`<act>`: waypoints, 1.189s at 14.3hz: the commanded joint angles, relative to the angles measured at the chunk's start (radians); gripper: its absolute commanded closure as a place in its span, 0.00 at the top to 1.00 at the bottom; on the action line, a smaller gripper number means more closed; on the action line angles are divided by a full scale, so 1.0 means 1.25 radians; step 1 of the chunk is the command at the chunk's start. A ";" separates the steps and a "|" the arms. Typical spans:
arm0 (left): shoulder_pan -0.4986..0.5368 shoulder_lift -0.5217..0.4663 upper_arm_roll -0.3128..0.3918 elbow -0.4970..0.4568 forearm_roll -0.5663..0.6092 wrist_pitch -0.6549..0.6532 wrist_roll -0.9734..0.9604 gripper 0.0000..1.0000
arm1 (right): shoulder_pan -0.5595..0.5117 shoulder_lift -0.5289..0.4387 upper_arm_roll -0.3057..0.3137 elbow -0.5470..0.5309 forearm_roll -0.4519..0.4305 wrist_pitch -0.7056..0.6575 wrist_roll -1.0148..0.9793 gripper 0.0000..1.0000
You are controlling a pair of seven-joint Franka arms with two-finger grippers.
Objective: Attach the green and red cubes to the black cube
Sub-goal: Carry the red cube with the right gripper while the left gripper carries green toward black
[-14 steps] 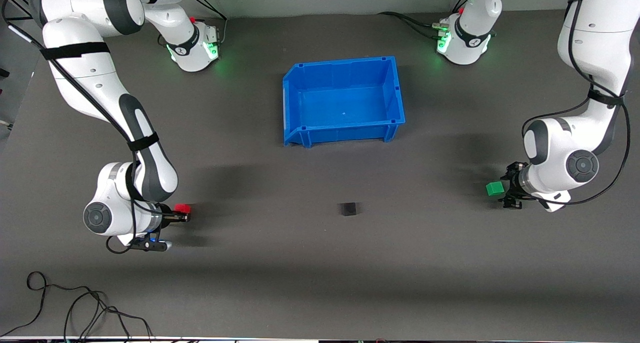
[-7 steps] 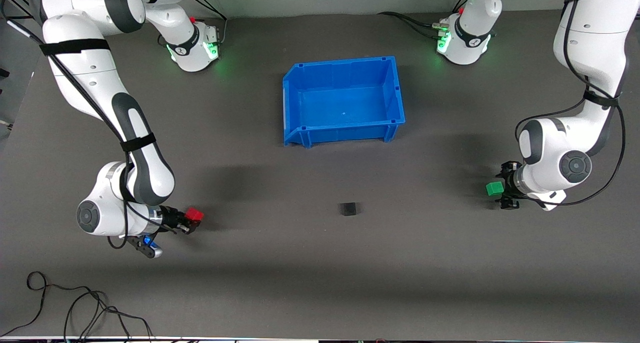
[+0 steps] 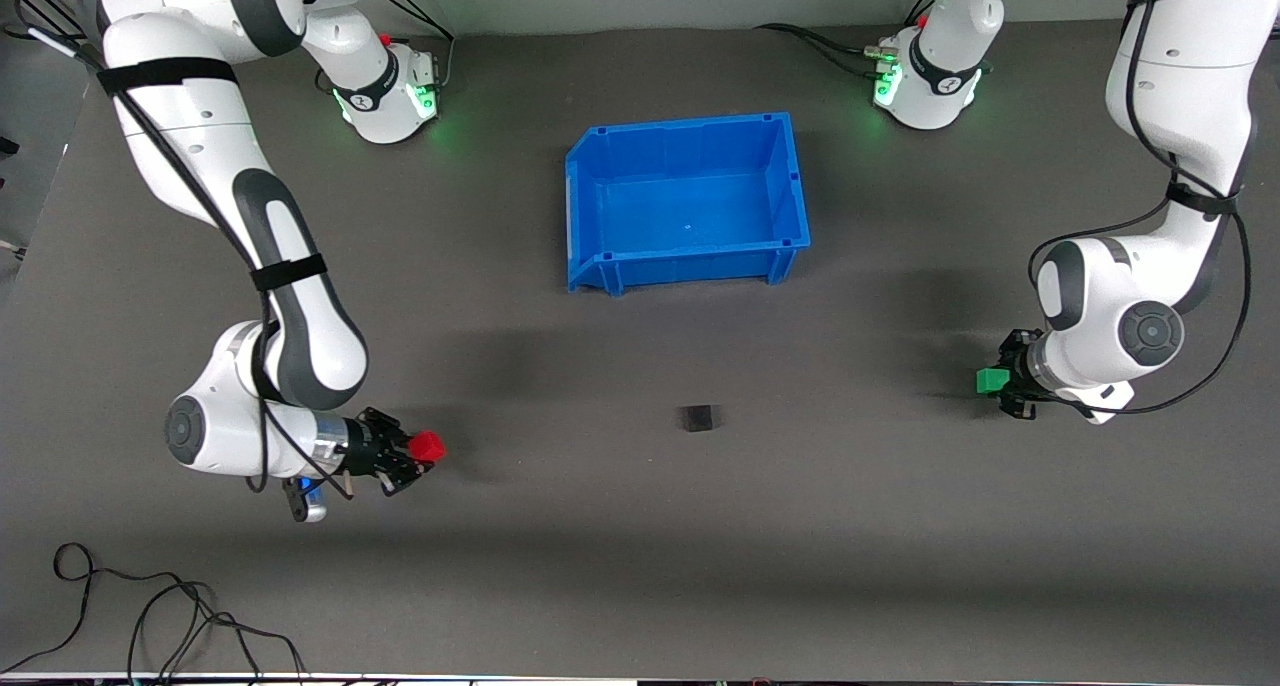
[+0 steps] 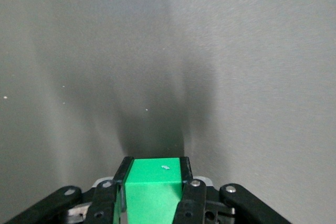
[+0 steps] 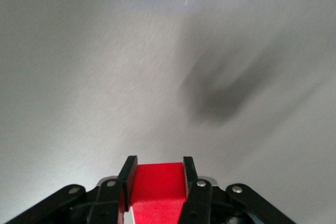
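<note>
Front view: two white robot arms reach over a dark grey table (image 3: 640,566). There are three small cubes, one red, one green, one black, and one blue bin (image 3: 585,216). The bin sits in the middle of the table, farther from the camera than every cube. The black cube (image 3: 698,418) lies alone on the table, between the two grippers and well apart from both. The right gripper (image 3: 415,452) hangs over the table toward the right arm's end, its fingers pinching the red cube (image 3: 427,446). The left gripper (image 3: 1003,384) is low over the table toward the left arm's end, its fingers pressed onto the green cube (image 3: 990,380). One loose black cable (image 3: 150,606) curls at the table's near edge.

Compared with a second ago, the right gripper has carried the red cube closer to the black cube, and the left gripper has clamped shut on the green cube. The black cube and the bin have not moved.

Left wrist view: two black fingers (image 4: 122,182) grip one green cube (image 4: 152,187) on both sides, above bare grey table.

Right wrist view: two black fingers (image 5: 127,174) pinch one red cube (image 5: 157,184) above bare grey table, with a dark shadow ahead
</note>
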 commanded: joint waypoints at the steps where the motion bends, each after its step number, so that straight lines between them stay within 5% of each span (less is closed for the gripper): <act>1: -0.066 -0.008 0.000 0.113 -0.006 -0.143 -0.094 0.00 | 0.045 0.005 -0.007 0.021 0.019 0.009 0.076 0.00; 7: -0.278 0.179 -0.005 0.360 -0.006 -0.153 -0.487 0.00 | 0.109 0.026 -0.007 0.068 0.017 0.028 0.221 0.00; 11: -0.372 0.198 -0.005 0.380 -0.041 -0.131 -0.582 0.00 | 0.179 0.082 -0.007 0.128 0.016 0.101 0.366 0.00; 17: -0.431 0.329 -0.005 0.548 -0.054 -0.098 -0.712 0.00 | 0.286 0.141 -0.013 0.176 0.005 0.152 0.550 0.00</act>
